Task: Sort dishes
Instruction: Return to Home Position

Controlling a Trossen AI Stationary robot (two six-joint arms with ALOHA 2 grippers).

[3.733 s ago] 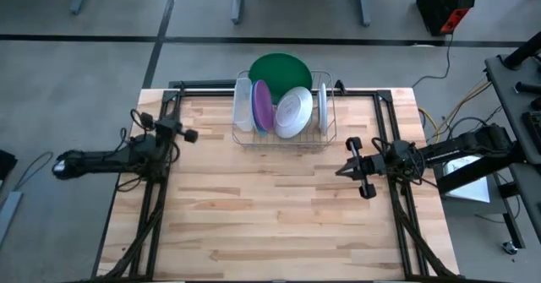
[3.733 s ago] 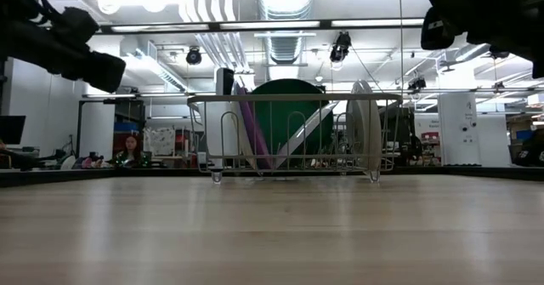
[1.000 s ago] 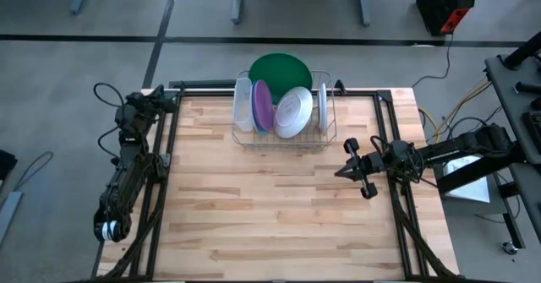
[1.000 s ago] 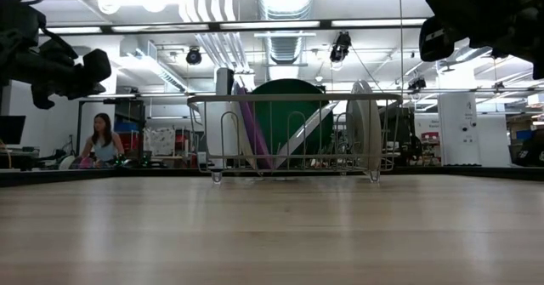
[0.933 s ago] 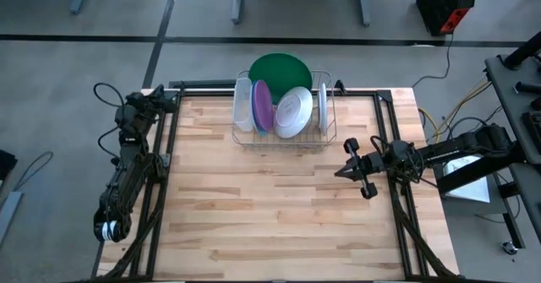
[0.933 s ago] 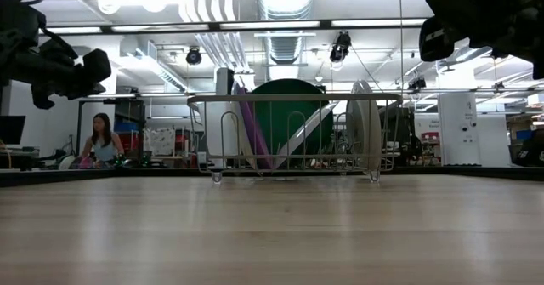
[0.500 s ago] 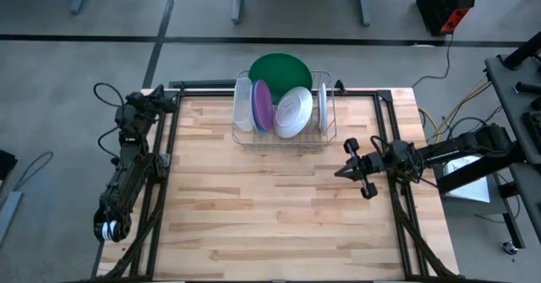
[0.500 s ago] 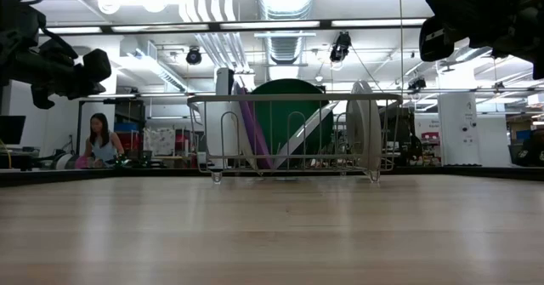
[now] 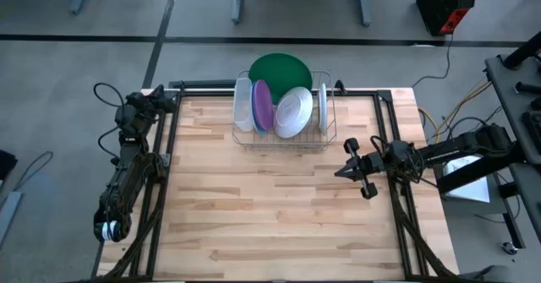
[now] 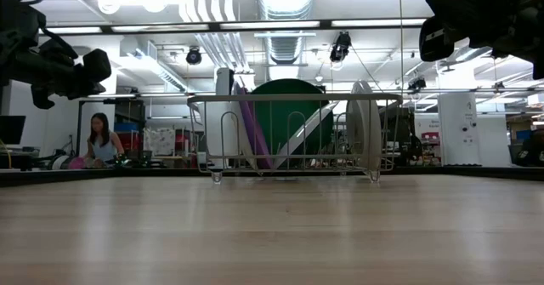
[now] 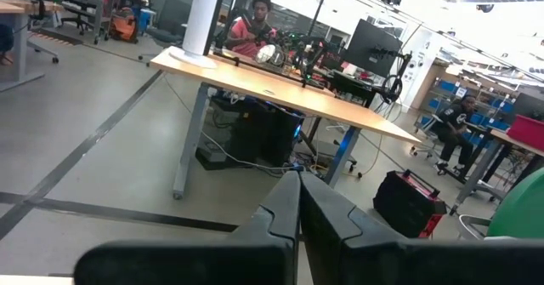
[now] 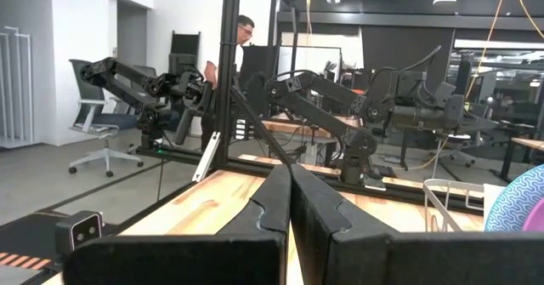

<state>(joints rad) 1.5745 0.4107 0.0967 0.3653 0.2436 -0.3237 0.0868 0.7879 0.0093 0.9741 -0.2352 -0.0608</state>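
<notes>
The dishes stand on edge in a wire rack (image 9: 285,139) at the table's far middle. A large green plate (image 9: 281,68) is at the rack's far end. In front of it stand a purple plate (image 9: 262,107), a leaning white plate (image 9: 293,112) and an upright white plate (image 9: 323,107). My left gripper (image 9: 163,96) is shut and empty at the table's far left corner. My right gripper (image 9: 339,171) is shut and empty above the table's right side, pointing left. The right wrist view shows a patterned plate face (image 12: 520,204).
A clear tub (image 9: 243,104) stands in the rack's left end. Black frame rails (image 9: 166,190) run along the table's left and right sides. Bare wooden tabletop (image 9: 270,215) lies between the rack and the near edge. A person (image 10: 102,136) sits in the room beyond.
Neither arm nor any dish has moved in the last second. Before that, my left arm swung from sticking out sideways off the table's left side to lying along its left edge.
</notes>
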